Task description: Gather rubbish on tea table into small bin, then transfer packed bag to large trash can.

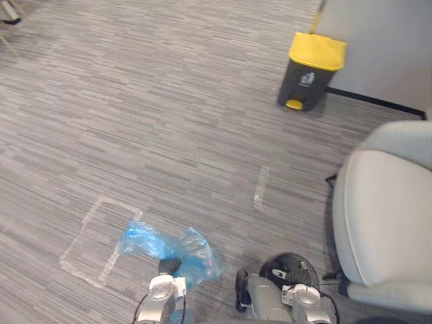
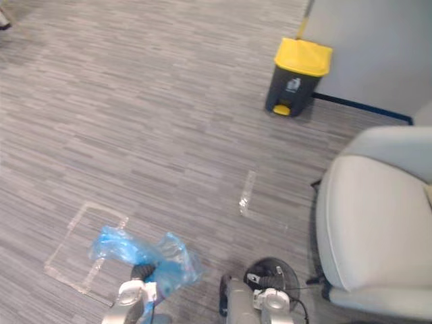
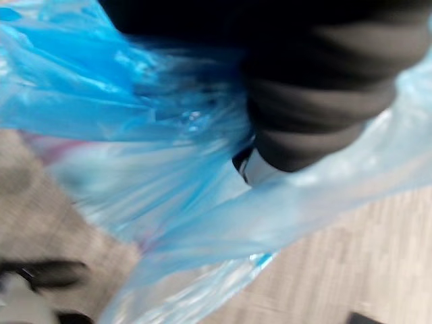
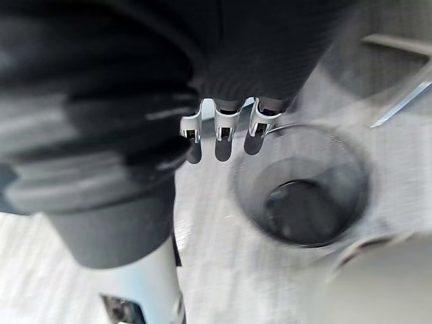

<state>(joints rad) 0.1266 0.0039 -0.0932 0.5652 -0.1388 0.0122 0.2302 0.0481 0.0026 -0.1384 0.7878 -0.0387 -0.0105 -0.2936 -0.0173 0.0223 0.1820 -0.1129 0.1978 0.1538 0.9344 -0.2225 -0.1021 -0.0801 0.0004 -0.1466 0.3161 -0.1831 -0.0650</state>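
A crumpled blue plastic bag [image 1: 165, 248] hangs above the grey floor, bunched round my left hand [image 1: 171, 264], which is shut on its gathered top. In the left wrist view the blue bag [image 3: 135, 135] wraps the hand's dark cover [image 3: 317, 101], and its fingers are buried in the film. The large trash can [image 1: 310, 71], dark with a yellow lid, stands far ahead by the wall with the lid down. My right hand [image 4: 229, 131] hangs with relaxed fingers, holding nothing, above the small black bin [image 4: 304, 196]. That small bin [image 1: 291, 270] stands on the floor beside my right arm.
A light grey armchair [image 1: 388, 223] sits close on the right. Tape marks on the floor form a square outline [image 1: 98, 239] at the left and a short strip [image 1: 260, 189] in the middle. Open carpet floor stretches between me and the large can.
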